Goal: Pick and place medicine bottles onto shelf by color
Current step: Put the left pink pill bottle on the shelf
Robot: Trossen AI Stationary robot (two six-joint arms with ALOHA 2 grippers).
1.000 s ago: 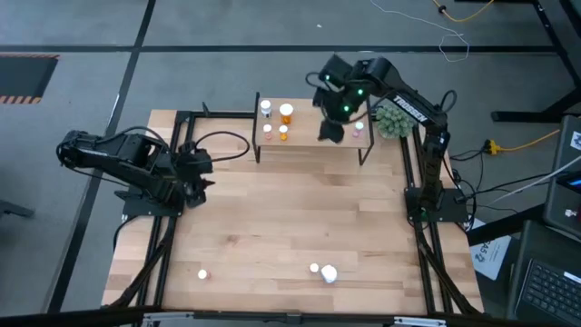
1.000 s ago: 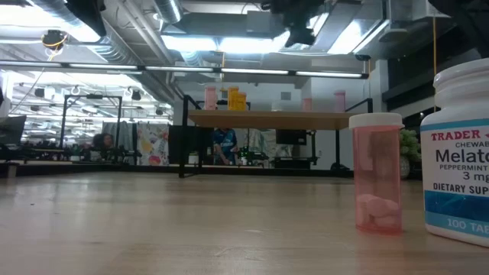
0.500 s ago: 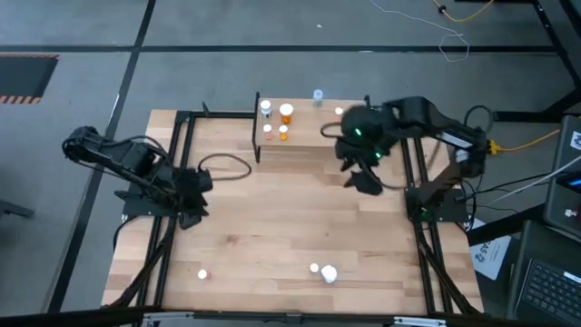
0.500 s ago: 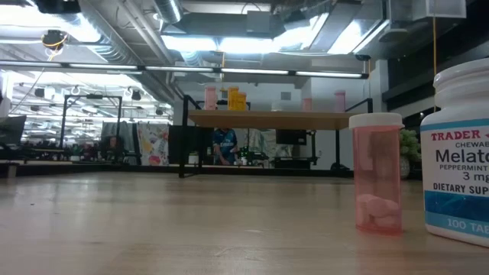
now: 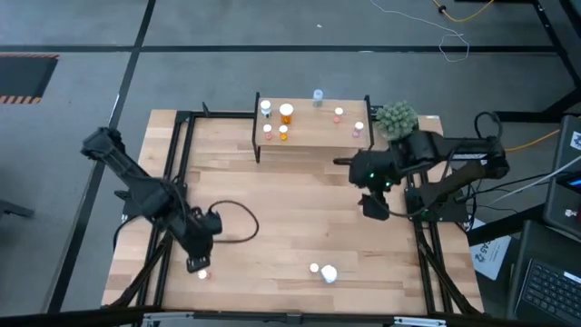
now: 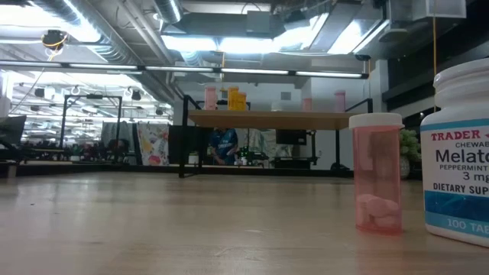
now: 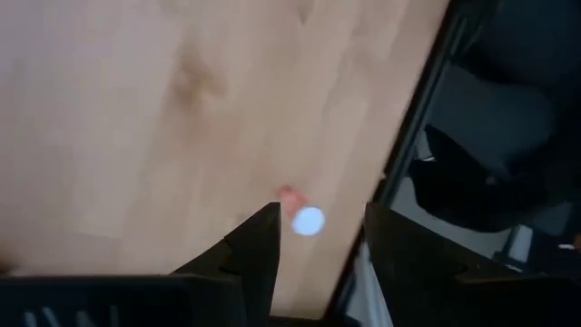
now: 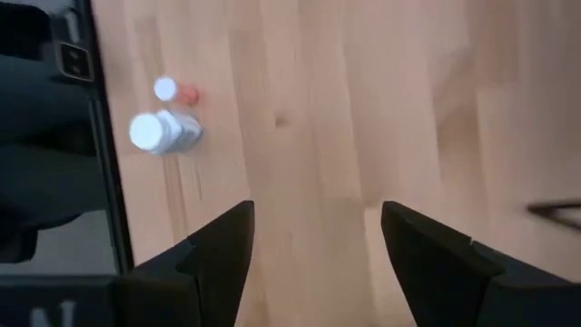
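Since a second ago: left end effector (image 5: 201, 263) has swung from the table's left edge down to the near-left corner; right end effector (image 5: 373, 207) has left the shelf (image 5: 313, 136) and dropped toward mid-table. Left fingers spread, empty, directly over a lone pink-bodied bottle (image 7: 307, 220), apparently lined up for a grab. Right fingers wide, empty, facing the near-edge pair: small bottle (image 8: 165, 88) beside a larger white one (image 8: 159, 132). Shelf carries bottles, orange to the left, pink at both ends.
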